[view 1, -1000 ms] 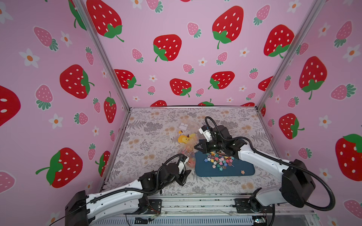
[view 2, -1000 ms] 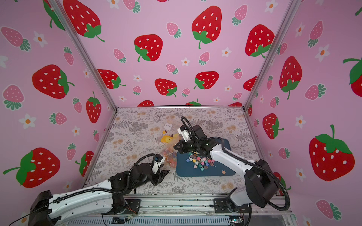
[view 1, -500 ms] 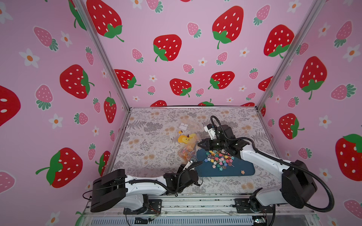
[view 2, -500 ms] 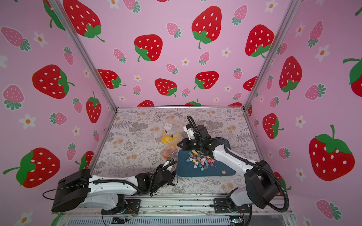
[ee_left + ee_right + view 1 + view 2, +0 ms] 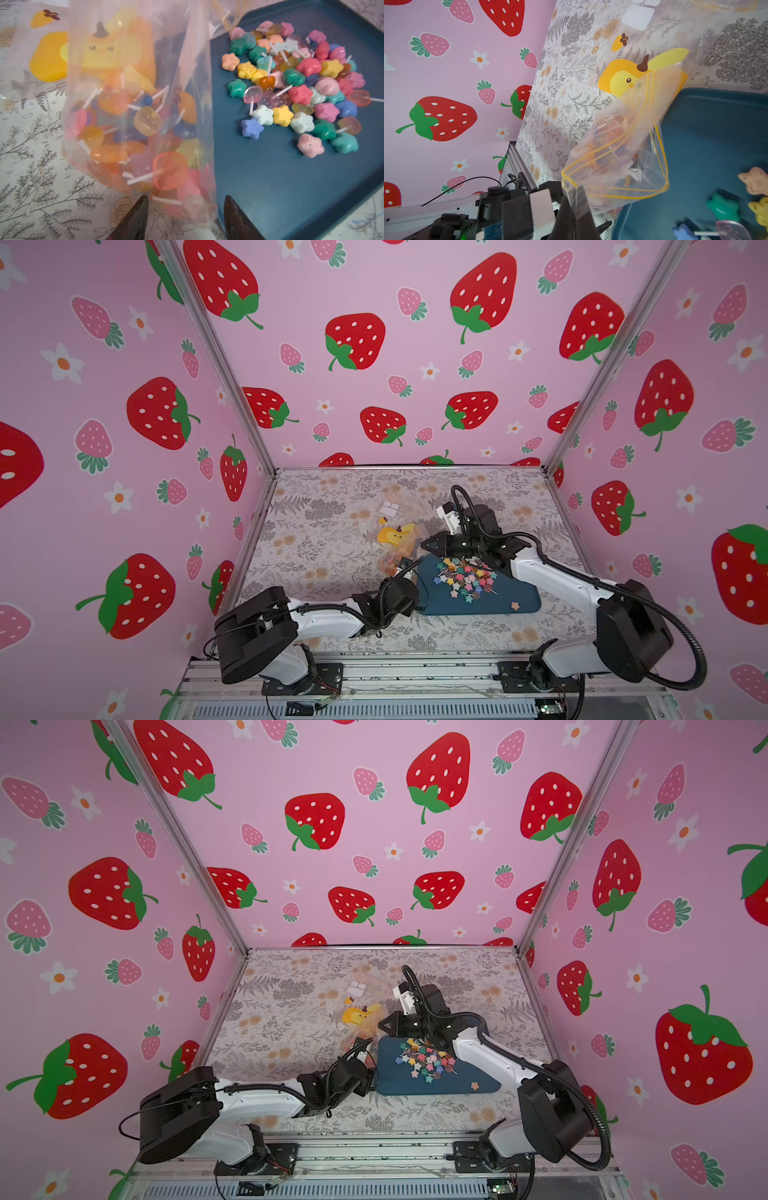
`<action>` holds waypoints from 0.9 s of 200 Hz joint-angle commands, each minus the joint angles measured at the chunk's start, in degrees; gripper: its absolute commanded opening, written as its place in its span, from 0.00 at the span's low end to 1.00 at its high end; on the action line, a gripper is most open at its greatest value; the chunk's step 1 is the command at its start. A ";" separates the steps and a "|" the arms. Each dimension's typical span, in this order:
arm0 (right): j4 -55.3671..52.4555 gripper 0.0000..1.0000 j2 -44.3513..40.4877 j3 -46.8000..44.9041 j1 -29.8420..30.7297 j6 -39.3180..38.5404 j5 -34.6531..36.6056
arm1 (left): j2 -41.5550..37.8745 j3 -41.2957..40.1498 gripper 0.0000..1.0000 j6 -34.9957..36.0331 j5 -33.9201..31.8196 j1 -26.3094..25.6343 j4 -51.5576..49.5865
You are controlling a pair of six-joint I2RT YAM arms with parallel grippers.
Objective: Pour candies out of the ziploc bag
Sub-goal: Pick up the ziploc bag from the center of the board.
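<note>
The clear ziploc bag (image 5: 399, 558) (image 5: 365, 1031) hangs at the left edge of the dark blue tray (image 5: 511, 593) (image 5: 457, 1085). My right gripper (image 5: 428, 545) (image 5: 576, 193) is shut on its yellow-lined rim (image 5: 618, 158). Lollipops and stars still fill the bag's lower end (image 5: 135, 124). A heap of multicoloured candies (image 5: 463, 576) (image 5: 295, 83) lies on the tray (image 5: 270, 187). My left gripper (image 5: 405, 566) (image 5: 186, 197) is open, its fingers either side of the bag's bottom corner.
A flat clear packet with a yellow duck print (image 5: 392, 535) (image 5: 623, 81) and white labels (image 5: 390, 508) lies on the floral table behind the bag. One stray orange candy (image 5: 515, 605) sits near the tray's front right. Pink strawberry walls enclose three sides.
My left arm has folded at the elbow and its gripper has come forward to the bag's lower end. The right gripper has kept its hold on the bag, hardly moving.
</note>
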 commanded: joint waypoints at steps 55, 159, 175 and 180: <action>3.99 0.00 0.44 -0.88 -0.86 1.13 -0.27 | 3.11 2.84 0.01 0.80 4.23 2.95 4.34; 4.20 0.00 1.13 0.03 -1.08 0.78 -1.61 | -6.75 1.65 0.00 2.60 5.57 3.74 -2.71; 3.76 0.00 0.38 0.20 -1.01 0.43 -1.78 | -10.03 1.87 0.00 4.19 7.55 4.61 -5.59; 3.44 0.00 -0.04 0.21 -1.03 0.29 -1.64 | -11.29 1.87 0.00 4.76 8.62 4.97 -6.36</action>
